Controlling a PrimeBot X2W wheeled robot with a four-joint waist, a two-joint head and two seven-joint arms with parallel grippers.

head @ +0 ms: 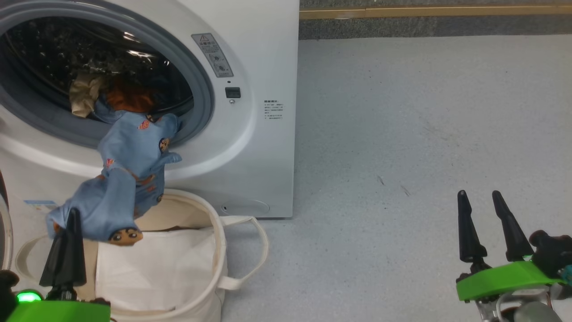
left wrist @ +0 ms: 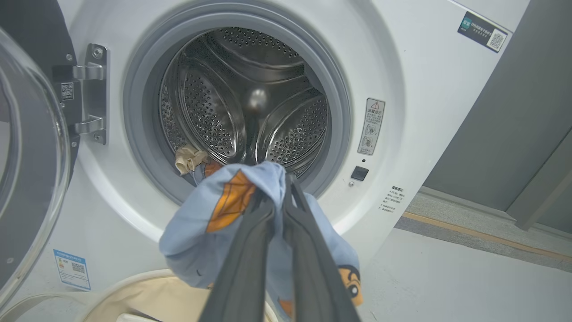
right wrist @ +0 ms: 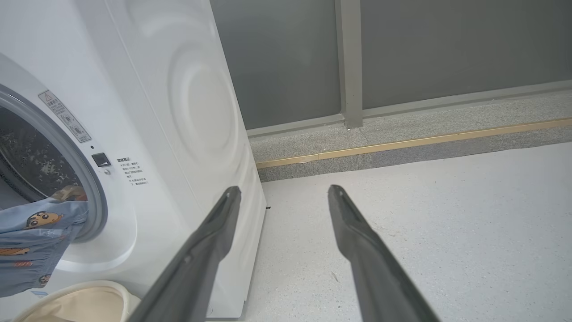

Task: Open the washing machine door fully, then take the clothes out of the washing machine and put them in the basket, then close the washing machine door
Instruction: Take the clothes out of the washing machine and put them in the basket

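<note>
Left tool point(head: 73, 217) clamped on clothes point(head: 129, 165), right tool point(head: 480, 199) open, idle; lift fabric clear of washing machine point(head: 259, 67) mouth, release low over basket point(head: 217, 221).

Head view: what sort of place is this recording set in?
Likely an indoor laundry corner or test space: a white front-loading washing machine with clothes spilling from its drum, a cream canvas basket in front, on a speckled grey floor by a grey panelled wall.
</note>
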